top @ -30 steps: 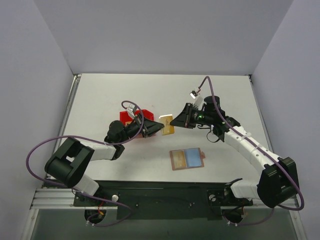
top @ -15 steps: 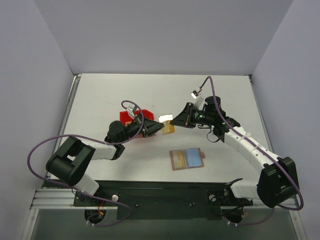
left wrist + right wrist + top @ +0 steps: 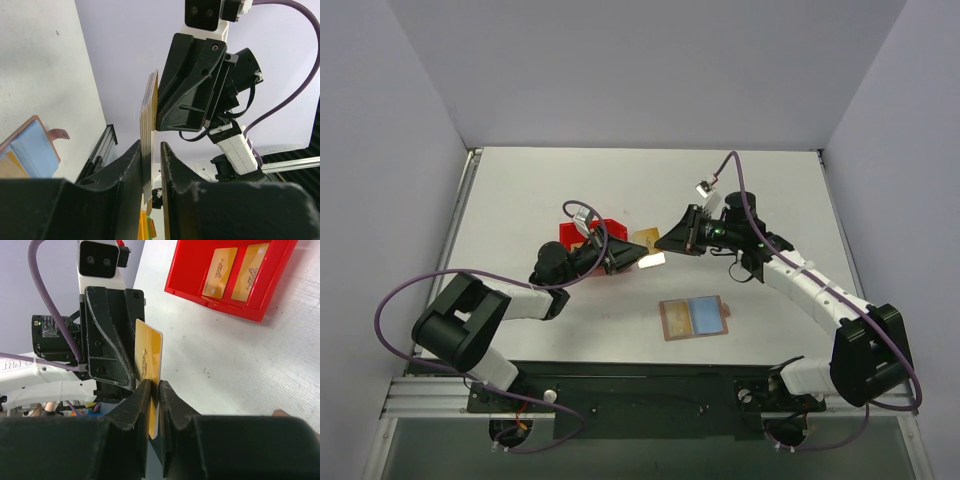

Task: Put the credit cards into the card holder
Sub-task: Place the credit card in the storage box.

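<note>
Since 1 s ago the right gripper point(image 3: 665, 241) has shifted slightly left in the top view. The gold patch that stood btw. the two grippers now shows as two bits. One is the gold-yellow upper part of the card point(image 3: 645, 237) stack between the two grippers' tips. The other, just below it, is a glare-white bit of the thin gold-yellow rectangular credit cards point(image 3: 653, 260) at the tip of the left gripper point(image 3: 636, 257). Both are held above the white table point(image 3: 540, 190), near the red plastic bin point(image 3: 570, 232). They are well apart from the small flat brown leather-like card holder point(image 3: 694, 318), which lies open, tan and light-blue inside up, long axis approx. left-right. Card axes can't be read from up here. Left wrist view: left jaws are clamped on the credit cards point(image 3: 148, 125), a stack seen edge-on w/ its long axis running across the fingers point(image 3: 127, 175). Right wrist view: right jaws are nipped tight on the same card point(image 3: 149, 352) stack, which stands on edge, long axis across the fingers, printed gold face turned away from the bin side, far edge right beside the left gripper. Two loose cards point(image 3: 220, 265) lie flat side by side in the bin, long axes parallel.
</note>
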`<state>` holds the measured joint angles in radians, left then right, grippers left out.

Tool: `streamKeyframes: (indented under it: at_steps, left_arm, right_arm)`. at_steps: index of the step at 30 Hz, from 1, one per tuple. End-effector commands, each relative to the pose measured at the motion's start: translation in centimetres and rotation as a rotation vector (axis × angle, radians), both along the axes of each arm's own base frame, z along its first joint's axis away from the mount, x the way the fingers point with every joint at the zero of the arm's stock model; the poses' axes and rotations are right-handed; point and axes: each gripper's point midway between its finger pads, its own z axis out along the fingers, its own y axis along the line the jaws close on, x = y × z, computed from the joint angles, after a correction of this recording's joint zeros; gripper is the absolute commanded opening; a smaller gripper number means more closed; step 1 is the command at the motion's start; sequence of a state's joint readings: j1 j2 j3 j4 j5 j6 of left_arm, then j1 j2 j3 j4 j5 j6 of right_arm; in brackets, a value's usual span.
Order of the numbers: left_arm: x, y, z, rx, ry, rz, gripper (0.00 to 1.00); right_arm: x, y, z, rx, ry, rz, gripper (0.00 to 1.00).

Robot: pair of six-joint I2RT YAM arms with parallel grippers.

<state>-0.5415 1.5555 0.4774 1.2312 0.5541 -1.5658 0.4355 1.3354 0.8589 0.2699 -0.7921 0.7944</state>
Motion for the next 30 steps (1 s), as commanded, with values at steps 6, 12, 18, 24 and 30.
streamKeyframes:
  at_steps: [6, 12, 18, 24, 30]
  left_arm:
    - [-0.35, -0.1, 3.04, -0.073, -0.105, -0.02, 0.28]
    - [-0.31, -0.08, 2.98, -0.072, -0.104, -0.02, 0.28]
    - [-0.31, -0.17, 2.96, -0.072, -0.1, -0.024, 0.02]
    - [-0.31, -0.21, 2.67, -0.068, -0.094, -0.027, 0.0]
    - [-0.4, -0.2, 2.66, -0.068, -0.093, -0.03, 0.03]
  right_arm:
    - [-0.4, 1.36, 1.27, 0.037, -0.04, 0.055, 0.06]
    - [-0.59, 1.86, 1.33, 0.039, -0.038, 0.073, 0.06]
    - [-0.57, 1.79, 1.37, 0.033, -0.048, 0.069, 0.11]
    - [-0.45, 1.71, 1.41, 0.03, -0.049, 0.062, 0.25]
    - [-0.34, 1.79, 1.49, 0.03, -0.054, 0.061, 0.26]
